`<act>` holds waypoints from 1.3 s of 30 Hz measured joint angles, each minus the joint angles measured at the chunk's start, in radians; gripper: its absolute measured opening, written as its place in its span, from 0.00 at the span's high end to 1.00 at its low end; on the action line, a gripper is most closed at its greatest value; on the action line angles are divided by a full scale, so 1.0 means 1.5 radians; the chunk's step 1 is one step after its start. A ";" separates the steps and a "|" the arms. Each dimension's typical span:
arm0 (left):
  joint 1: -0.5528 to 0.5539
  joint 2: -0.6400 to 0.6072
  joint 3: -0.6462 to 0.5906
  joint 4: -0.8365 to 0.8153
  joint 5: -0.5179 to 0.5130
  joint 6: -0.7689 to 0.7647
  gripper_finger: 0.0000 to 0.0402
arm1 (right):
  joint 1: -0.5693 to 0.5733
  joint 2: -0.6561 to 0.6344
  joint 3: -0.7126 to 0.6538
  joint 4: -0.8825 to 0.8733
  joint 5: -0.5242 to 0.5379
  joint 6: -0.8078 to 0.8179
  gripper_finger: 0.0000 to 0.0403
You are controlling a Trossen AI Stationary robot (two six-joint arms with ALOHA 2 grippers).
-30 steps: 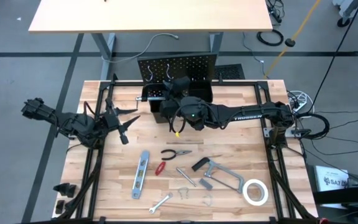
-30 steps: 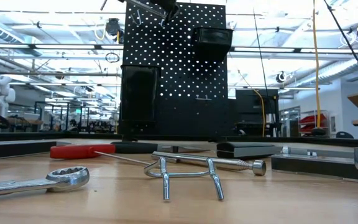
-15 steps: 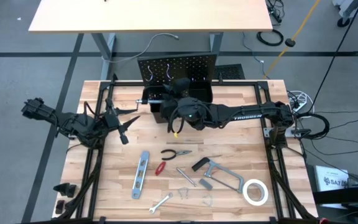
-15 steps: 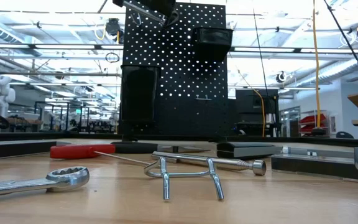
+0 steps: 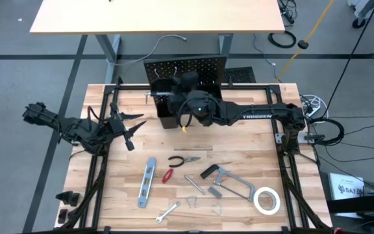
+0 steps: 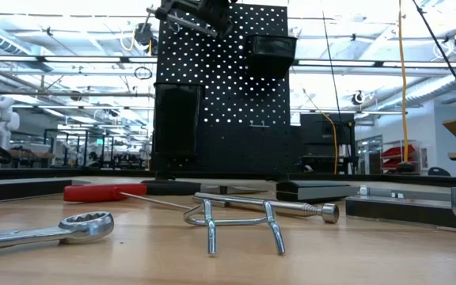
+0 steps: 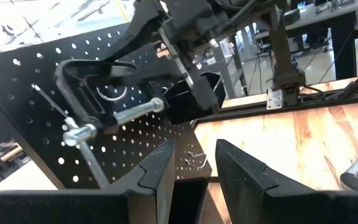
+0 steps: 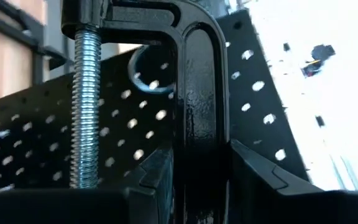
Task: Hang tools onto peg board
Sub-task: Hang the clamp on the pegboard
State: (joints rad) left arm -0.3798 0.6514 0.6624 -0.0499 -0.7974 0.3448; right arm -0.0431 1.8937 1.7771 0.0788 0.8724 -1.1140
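My right gripper (image 5: 172, 91) is shut on the black C-clamp (image 7: 98, 81), high in front of the upright black peg board (image 5: 187, 67) near its upper left corner (image 6: 182, 12). A silver hook (image 8: 146, 70) on the board shows through the clamp's opening; whether they touch I cannot tell. My left gripper (image 5: 134, 130) is open and empty over the table's left part. The level (image 5: 147, 182), pliers (image 5: 184, 160), red-handled screwdriver (image 5: 167, 175), hacksaw (image 5: 229, 182), wrench (image 5: 167, 211) and tape roll (image 5: 265, 200) lie flat on the table. My right gripper pinches the straight back of the C-clamp's black frame (image 8: 194, 143) between its two fingers, which lie across it. The clamp is lifted clear of the table, close before the board. Its silver screw (image 8: 84, 106) runs beside the back, its cross handle (image 7: 79, 132) on the table's left side.
Two black bins (image 5: 167, 107) sit on the board's front below the clamp. In the low view a loose silver hook (image 6: 240, 226), the wrench (image 6: 46, 232) and the screwdriver (image 6: 101, 191) lie near the table's near edge. A tan desk (image 5: 154, 16) stands behind the board.
My right gripper has carried the C-clamp toward the table's far edge, closer to the peg board's upper left corner. The clamp stays clear of the table.
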 joint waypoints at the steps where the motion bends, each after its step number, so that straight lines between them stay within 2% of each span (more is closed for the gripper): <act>1: 0.000 0.000 0.000 0.002 0.000 0.002 0.70 | 0.001 0.001 0.000 0.011 -0.001 -0.018 0.71; 13: 0.000 0.000 0.000 0.007 0.000 0.006 0.70 | -0.015 0.005 0.000 0.036 -0.021 -0.057 0.71; 19: 0.000 0.000 0.000 0.007 0.000 0.007 0.70 | -0.012 0.005 0.000 0.085 -0.020 -0.072 0.71; 26: 0.000 0.000 0.000 0.008 0.000 0.007 0.70 | -0.007 0.011 0.000 0.100 0.020 -0.085 0.71; 32: 0.000 0.000 0.000 0.010 0.000 0.007 0.70 | -0.002 0.067 0.000 0.185 0.088 -0.185 0.71; 39: 0.000 0.000 0.000 0.004 0.000 0.006 0.70 | 0.008 0.117 0.000 0.363 0.110 -0.338 0.71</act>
State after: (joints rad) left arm -0.3798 0.6514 0.6628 -0.0434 -0.7975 0.3538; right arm -0.0311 2.0688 1.7775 0.6240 1.0374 -1.6203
